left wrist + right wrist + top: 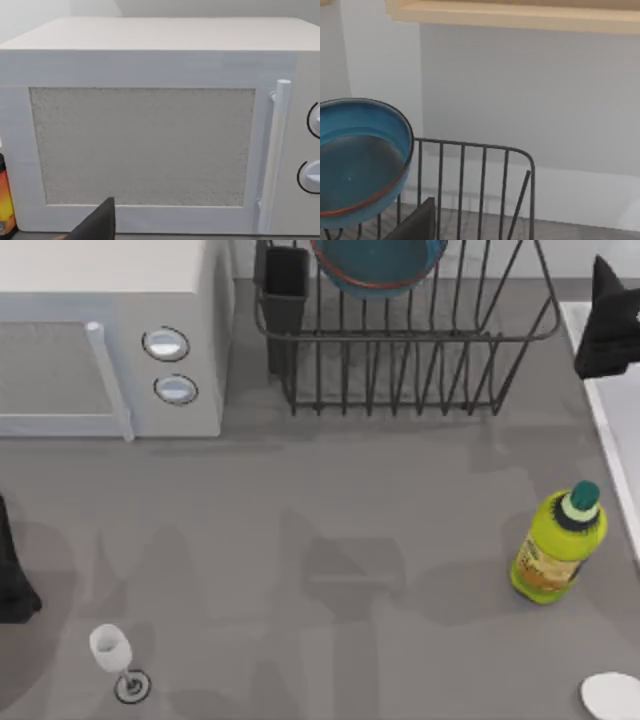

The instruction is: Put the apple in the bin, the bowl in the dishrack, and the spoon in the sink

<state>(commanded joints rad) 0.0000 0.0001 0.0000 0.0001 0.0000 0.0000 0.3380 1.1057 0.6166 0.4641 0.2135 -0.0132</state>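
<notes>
At the far left edge of the worktop [330,530] our left gripper [15,585] sits parked, facing the white microwave [110,340]; we cannot tell whether its jaws are released or clenched. Near it stands a small stemmed glass [112,652]. Moving right, the dishrack [400,350] stands at the far side, and the bowl [378,262] already rests in it, tilted against the bars, so we judge that part done. Further right a green bottle [558,545] stands upright, and a white round thing [612,696] lies at the near right corner. At the far right our right gripper [607,325] hangs over the pale rim of the sink [600,410], its jaws also beyond telling. We see neither apple nor spoon on the worktop, so which way either lies from our jaws cannot be judged.
</notes>
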